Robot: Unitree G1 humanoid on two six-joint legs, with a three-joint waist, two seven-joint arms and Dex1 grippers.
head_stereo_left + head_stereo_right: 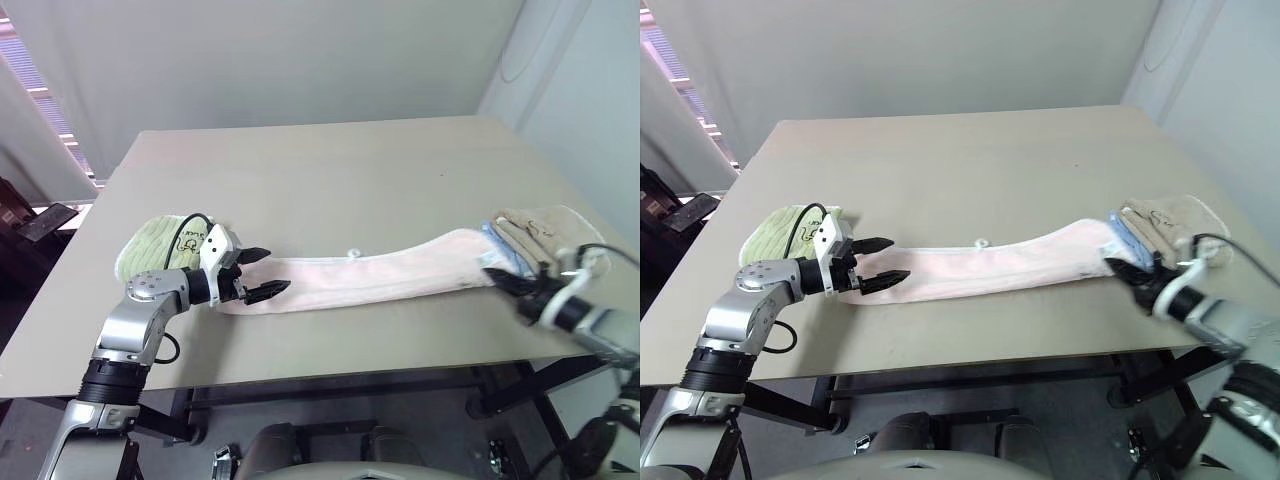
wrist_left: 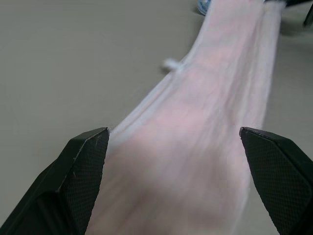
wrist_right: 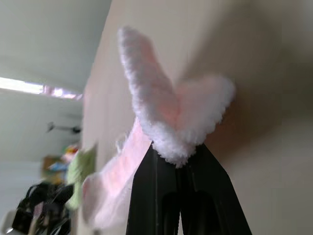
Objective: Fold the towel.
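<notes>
The pale pink towel [image 1: 380,275] lies stretched as a long narrow strip along the front of the table [image 1: 330,170]. Its small white loop [image 1: 352,254] shows on the far edge. My left gripper [image 1: 276,270] is open at the strip's left end, one black finger on each side of the cloth; in the left wrist view the towel [image 2: 205,122] runs away between the two pads [image 2: 88,161]. My right gripper [image 1: 497,275] is shut on the towel's right end, which is lifted a little off the table. In the right wrist view a bunched fold of the towel [image 3: 161,107] sticks out of the closed fingers [image 3: 146,196].
A folded light-green towel [image 1: 150,240] lies behind my left gripper at the table's left side. A folded beige towel [image 1: 535,228] with a blue cloth edge [image 1: 500,243] beside it sits at the right edge, just behind my right gripper. The table's front edge runs close under both arms.
</notes>
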